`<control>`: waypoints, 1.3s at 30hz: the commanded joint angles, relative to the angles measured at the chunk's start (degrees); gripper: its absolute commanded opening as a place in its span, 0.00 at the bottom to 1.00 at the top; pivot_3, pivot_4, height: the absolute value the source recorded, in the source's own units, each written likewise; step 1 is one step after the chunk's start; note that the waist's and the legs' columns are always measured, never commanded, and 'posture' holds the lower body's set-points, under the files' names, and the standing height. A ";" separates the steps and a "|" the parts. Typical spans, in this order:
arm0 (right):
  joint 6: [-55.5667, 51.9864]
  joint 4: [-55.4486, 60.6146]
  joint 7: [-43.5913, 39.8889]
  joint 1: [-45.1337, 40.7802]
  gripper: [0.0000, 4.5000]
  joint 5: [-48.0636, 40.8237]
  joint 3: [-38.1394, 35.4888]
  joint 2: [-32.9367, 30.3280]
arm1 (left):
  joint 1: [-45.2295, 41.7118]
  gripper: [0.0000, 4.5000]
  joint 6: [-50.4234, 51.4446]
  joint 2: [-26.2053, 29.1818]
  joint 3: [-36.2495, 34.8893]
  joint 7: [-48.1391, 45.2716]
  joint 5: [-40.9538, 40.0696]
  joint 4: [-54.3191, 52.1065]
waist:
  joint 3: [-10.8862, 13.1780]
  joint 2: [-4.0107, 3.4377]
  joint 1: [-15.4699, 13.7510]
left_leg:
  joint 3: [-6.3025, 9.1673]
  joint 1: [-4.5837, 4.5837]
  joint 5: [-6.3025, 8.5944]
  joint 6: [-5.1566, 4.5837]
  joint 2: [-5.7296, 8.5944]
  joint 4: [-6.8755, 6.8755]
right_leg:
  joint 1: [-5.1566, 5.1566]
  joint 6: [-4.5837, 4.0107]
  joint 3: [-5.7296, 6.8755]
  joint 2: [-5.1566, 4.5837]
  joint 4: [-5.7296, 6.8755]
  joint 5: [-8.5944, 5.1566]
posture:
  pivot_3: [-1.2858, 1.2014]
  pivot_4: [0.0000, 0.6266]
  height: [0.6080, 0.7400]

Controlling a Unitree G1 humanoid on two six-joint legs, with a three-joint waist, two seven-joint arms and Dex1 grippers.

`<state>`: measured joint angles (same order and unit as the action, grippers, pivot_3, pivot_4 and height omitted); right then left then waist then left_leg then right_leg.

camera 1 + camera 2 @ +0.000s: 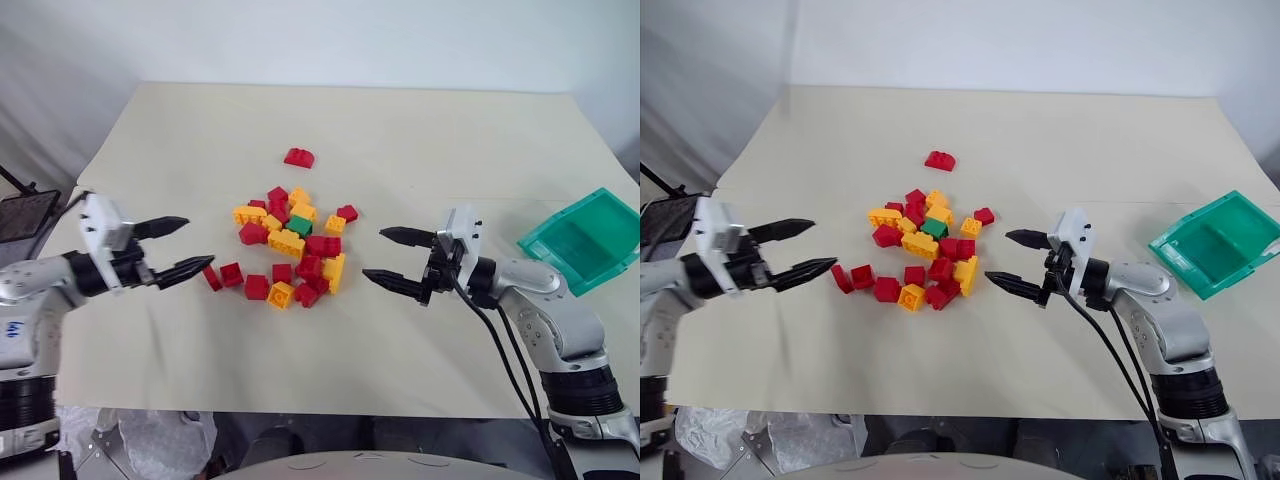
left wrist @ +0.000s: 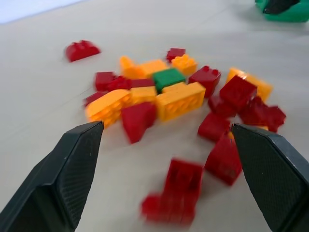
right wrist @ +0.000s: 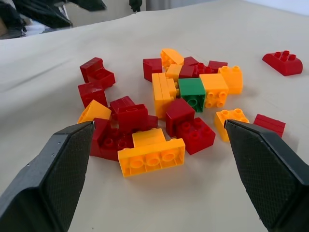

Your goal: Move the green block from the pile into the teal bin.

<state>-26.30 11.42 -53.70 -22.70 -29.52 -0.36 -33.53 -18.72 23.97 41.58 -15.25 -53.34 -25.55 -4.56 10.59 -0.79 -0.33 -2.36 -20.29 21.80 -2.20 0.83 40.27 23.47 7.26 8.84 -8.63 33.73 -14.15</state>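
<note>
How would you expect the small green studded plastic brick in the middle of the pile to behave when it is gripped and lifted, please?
The small green studded plastic brick looks like rigid moulded plastic, so it should probably hold its shape. Its flat faces suggest it will not roll, though the glossy surface may be slippery. Red and yellow-orange plastic bricks sit tight against it, so lifting will likely nudge them.

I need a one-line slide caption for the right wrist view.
Open right gripper faces small dark green studded plastic brick among red and yellow-orange bricks.

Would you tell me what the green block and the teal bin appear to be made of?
The green block looks like hard moulded plastic with a smooth, slightly glossy finish: crisp edges and round studs. The teal bin seems to be thin translucent plastic, since its floor and walls let light through and its rim looks glossy.
</note>
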 commanded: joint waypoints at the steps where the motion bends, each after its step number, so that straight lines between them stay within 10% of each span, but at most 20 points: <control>1: 0.51 3.40 1.43 1.33 1.00 -0.74 -1.64 0.36 | -5.36 1.00 2.95 -5.01 6.23 10.02 4.72 -2.77 | 0.00 0.00 -0.19 | -0.02 0.00 0.00 0.00 0.00 0.00 | 0.00 0.00 0.00 0.00 0.00 0.00 | 0.52 0.24 1.00; 18: -0.45 10.15 8.30 7.82 1.00 -1.52 -3.45 1.50 | -31.25 1.00 19.95 -26.26 22.69 30.54 19.45 20.23 | 0.04 0.16 -1.38 | -0.14 0.01 -0.03 -0.03 0.29 0.03 | -0.01 0.02 -0.08 0.07 0.00 0.02 | 0.52 0.24 1.00; 39: -0.73 10.85 9.89 8.22 1.00 -1.74 -3.39 1.43 | -33.57 1.00 40.77 -19.75 26.12 28.53 21.78 16.36 | 0.03 0.15 -0.86 | -0.29 0.16 -0.05 0.00 0.00 0.02 | -0.01 0.02 -0.29 0.10 0.08 0.02 | 0.52 0.24 1.00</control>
<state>-27.49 20.15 -43.90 -14.30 -30.40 -2.60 -32.02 -54.09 61.09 20.92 10.25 -24.62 -4.22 11.33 10.63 -0.64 -1.18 -2.64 -20.12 21.76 -2.20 0.83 40.29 23.46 7.28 8.54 -8.53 33.81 -14.13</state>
